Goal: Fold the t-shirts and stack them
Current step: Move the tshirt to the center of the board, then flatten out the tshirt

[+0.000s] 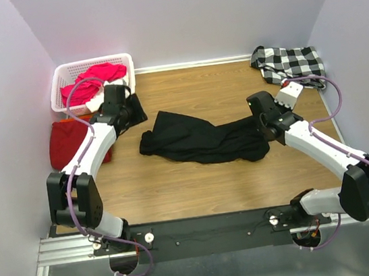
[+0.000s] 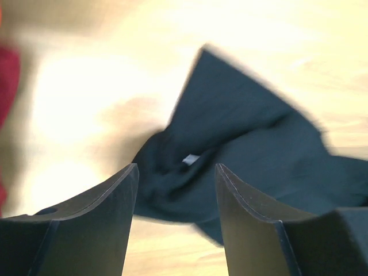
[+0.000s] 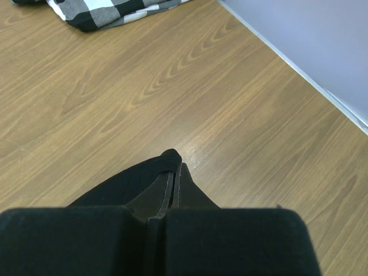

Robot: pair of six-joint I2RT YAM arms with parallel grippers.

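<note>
The black t-shirt (image 1: 198, 139) lies crumpled and stretched sideways in the middle of the table; its print is hidden. My right gripper (image 1: 263, 126) is shut on its right end; in the right wrist view the black cloth (image 3: 129, 184) is pinched between the closed fingers, and the gripper (image 3: 176, 168) hovers well above the wood. My left gripper (image 1: 137, 112) is open and empty, above and just left of the shirt's left end. In the left wrist view the gripper (image 2: 177, 172) frames the black shirt (image 2: 241, 144). The dark-red t-shirt (image 1: 69, 143) lies folded at the left edge.
A white basket (image 1: 127, 67) with red and pink cloths stands at the back left. A black-and-white checked cloth (image 1: 288, 63) lies at the back right; it also shows in the right wrist view (image 3: 98, 11). Walls enclose three sides.
</note>
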